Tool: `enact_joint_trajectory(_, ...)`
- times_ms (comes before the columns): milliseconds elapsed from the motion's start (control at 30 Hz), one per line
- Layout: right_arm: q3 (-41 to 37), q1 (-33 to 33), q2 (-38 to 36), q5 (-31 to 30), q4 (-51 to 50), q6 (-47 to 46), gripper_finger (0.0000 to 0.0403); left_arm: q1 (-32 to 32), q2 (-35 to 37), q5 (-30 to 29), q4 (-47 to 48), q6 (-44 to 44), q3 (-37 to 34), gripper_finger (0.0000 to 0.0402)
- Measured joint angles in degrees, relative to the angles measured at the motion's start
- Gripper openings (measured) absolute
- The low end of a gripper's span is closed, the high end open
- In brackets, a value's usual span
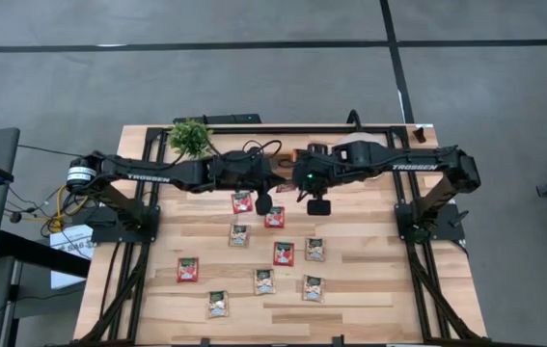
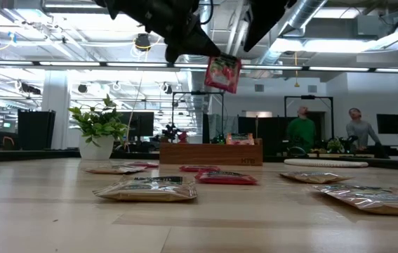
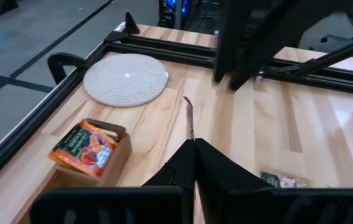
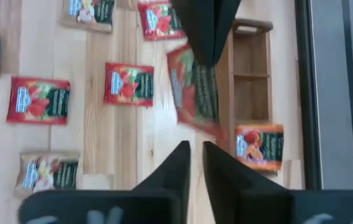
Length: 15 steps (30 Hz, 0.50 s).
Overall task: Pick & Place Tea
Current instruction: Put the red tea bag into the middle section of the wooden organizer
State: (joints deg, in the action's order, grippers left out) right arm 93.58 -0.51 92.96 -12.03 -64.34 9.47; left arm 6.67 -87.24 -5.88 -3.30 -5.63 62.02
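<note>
A red tea sachet (image 2: 223, 74) hangs in the air over the middle of the table, with my left gripper (image 3: 192, 146) shut on it. My right gripper (image 4: 196, 155) stands just short of the sachet (image 4: 195, 99), fingers slightly apart and nothing between them. Several more red and pale sachets (image 1: 284, 253) lie flat on the table top. An orange sachet (image 4: 260, 146) stands in an end compartment of the brown wooden tray (image 4: 251, 81) at the far side. My left gripper pinches the red sachet by one end (image 4: 192, 71) between its two fingers. The fingers slant down from the table's left. The sachet sticks out beyond the fingertips, edge-on in the left wrist view (image 3: 188, 118). It is tilted and lifted clear of the table.
A potted plant (image 1: 191, 138) stands at the far left, beside the tray. A round pale disc (image 3: 126, 78) lies at the far right, near the black frame rail (image 3: 164, 50). People stand in the room beyond the table (image 2: 300, 130).
</note>
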Motion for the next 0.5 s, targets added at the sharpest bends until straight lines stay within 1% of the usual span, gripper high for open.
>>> enact_joint_trajectory(67, 0.1, 0.0, -1.2, -0.1, -1.0, -0.4, 0.0060, 0.9, 0.0, -0.2, 0.4, 0.0, 0.0, 0.0000)
enact_joint_trajectory(133, 0.1, -0.2, -2.6, -0.4, -4.1, -2.7, 0.0072, 2.2, 0.0, -0.2, 0.5, 0.1, 0.0, 0.0000)
enact_joint_trajectory(233, -0.4, -0.4, -4.7, -0.4, -7.9, -6.1, 0.0076, 5.2, 0.0, -0.3, -0.5, 0.7, 0.0, 0.0000)
enact_joint_trajectory(333, -2.3, -0.4, -7.7, -0.3, -8.3, -7.7, 0.0074, 9.0, -0.4, -0.2, -2.6, 0.8, 0.0, 0.0000)
enact_joint_trajectory(367, -3.1, -0.4, -8.8, -0.3, -8.7, -8.3, 0.0073, 10.4, -0.8, 0.5, -3.3, 0.7, 0.0, 0.0000)
enact_joint_trajectory(500, -6.2, -0.4, -12.2, -0.2, -8.2, -11.3, 0.0072, 15.1, -5.0, 6.8, -8.9, 0.4, 0.0, 0.0000)
